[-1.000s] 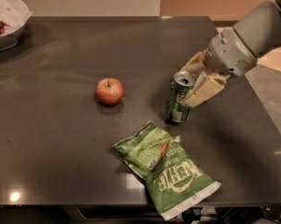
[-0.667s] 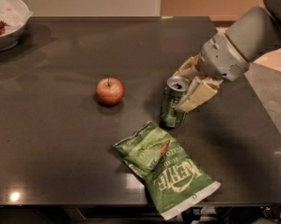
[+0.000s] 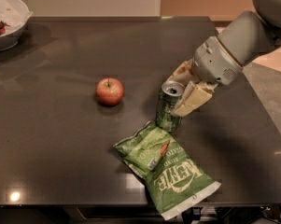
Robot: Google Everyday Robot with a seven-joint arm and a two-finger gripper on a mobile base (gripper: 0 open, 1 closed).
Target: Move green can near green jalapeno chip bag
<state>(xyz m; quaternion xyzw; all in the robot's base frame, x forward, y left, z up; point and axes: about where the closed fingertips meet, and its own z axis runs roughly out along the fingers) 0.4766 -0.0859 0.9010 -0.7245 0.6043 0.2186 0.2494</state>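
The green can (image 3: 168, 107) stands upright on the dark table (image 3: 60, 139), its base right at the upper edge of the green jalapeno chip bag (image 3: 165, 168). The bag lies flat near the table's front edge, with white lettering and a small red mark. My gripper (image 3: 183, 91) reaches in from the right, and its cream fingers (image 3: 192, 99) are opening beside the upper part of the can. The grey arm (image 3: 242, 41) runs up to the top right corner.
A red apple (image 3: 110, 91) sits left of the can. A white bowl (image 3: 7, 24) with red food stands at the table's far left corner. The table's right edge (image 3: 266, 125) lies just beyond the arm, with floor past it.
My gripper has moved the can to the left and toward the front, so the can now stands against the top of the chip bag.
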